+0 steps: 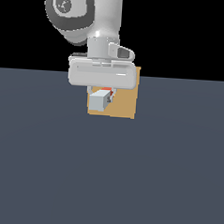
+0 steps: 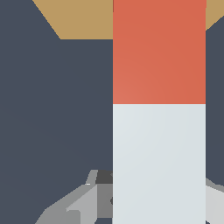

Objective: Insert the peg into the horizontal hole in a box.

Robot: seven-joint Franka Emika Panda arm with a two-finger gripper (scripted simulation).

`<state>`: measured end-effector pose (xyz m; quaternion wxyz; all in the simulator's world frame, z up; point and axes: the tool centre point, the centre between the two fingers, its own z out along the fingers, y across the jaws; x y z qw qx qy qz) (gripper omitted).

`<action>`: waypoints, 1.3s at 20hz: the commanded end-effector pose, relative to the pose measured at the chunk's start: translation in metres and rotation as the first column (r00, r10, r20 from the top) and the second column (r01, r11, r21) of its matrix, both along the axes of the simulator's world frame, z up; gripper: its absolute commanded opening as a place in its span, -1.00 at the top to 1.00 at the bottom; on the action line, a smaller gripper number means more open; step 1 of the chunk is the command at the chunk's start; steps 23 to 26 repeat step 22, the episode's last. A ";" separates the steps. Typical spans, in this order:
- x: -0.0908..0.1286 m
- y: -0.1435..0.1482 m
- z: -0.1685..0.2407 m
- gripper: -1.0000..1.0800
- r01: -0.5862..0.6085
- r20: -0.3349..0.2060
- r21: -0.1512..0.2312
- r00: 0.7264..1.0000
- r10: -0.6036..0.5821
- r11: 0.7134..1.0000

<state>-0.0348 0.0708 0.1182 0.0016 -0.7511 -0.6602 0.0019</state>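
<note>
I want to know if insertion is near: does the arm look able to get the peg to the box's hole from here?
Probably yes: the gripper holds the peg with its orange end toward the box and nothing between them, though the hole itself is hidden.

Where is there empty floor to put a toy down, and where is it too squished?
The grey floor in front of the box is bare, as is the floor to either side. It is crowded right at the box, where the gripper holds the peg against its face.
</note>
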 end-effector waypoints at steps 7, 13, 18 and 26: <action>0.006 0.051 0.002 1.00 -0.001 0.005 0.001 1.000 0.001 1.000; 0.013 0.099 0.003 1.00 -0.001 0.006 0.002 1.000 0.001 1.000; 0.016 0.117 0.004 1.00 -0.001 0.007 0.002 1.000 0.001 1.000; 0.017 0.117 0.004 1.00 -0.001 0.007 0.002 1.000 0.001 1.000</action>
